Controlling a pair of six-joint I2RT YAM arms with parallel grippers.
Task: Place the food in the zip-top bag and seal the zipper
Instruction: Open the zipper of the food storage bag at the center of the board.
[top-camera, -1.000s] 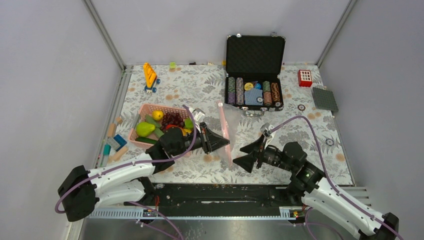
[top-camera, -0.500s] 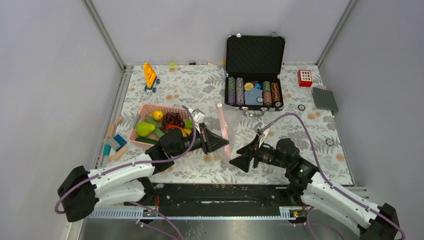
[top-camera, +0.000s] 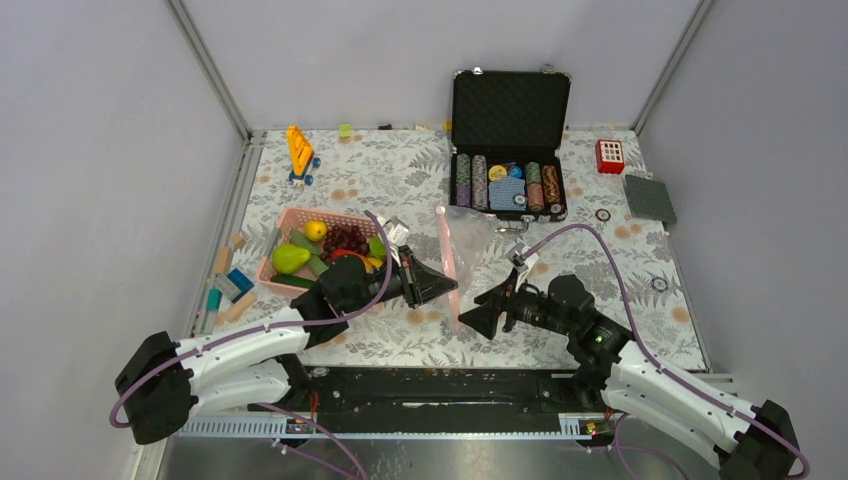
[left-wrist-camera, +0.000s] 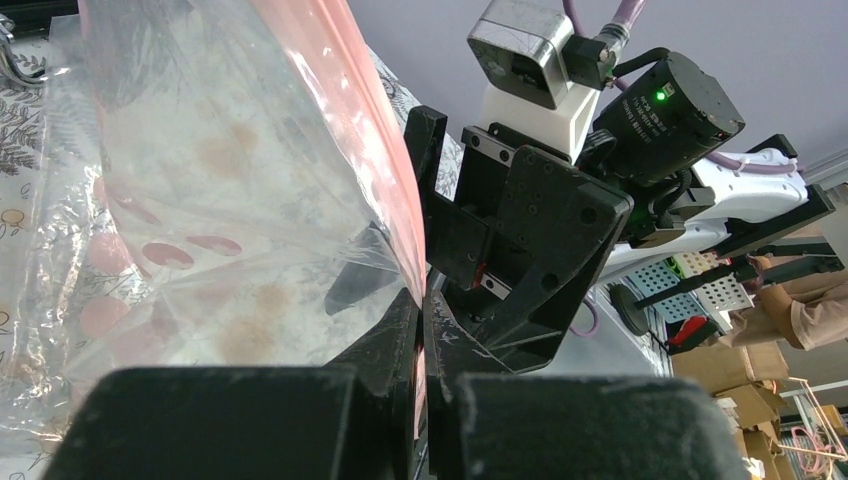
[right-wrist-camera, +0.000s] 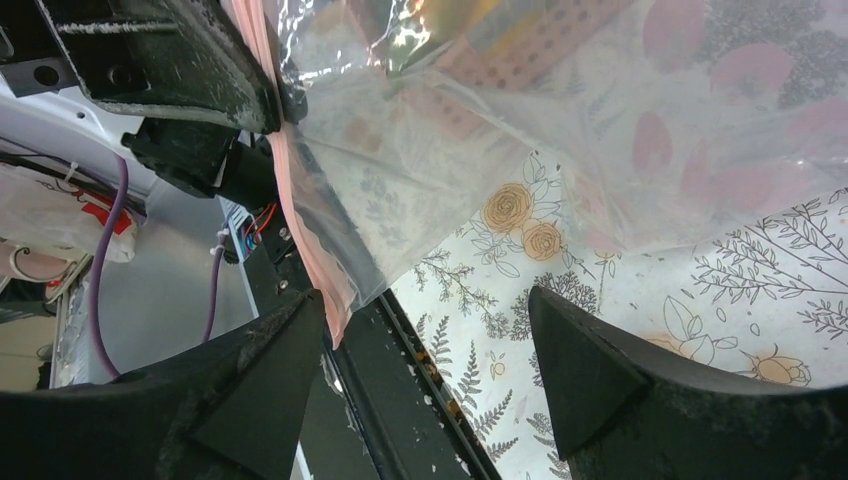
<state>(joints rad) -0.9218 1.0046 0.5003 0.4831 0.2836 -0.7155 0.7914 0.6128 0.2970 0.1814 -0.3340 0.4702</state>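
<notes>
We are seeing the clear soft plastic zip-top bag (top-camera: 468, 235) at the frame's centre, and the toy fruit and vegetables (top-camera: 318, 250) lying in the pink latticed basket (top-camera: 300, 213) left of it. Our left gripper (top-camera: 453, 289) is pinching the thin pink zipper strip (top-camera: 446, 255); our right gripper (top-camera: 468, 311) is hanging with fingers apart near its lower end.

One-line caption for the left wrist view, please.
Left gripper pinches the clear soft plastic bag by its pale-pink zipper strip while the open right gripper faces it.
</notes>
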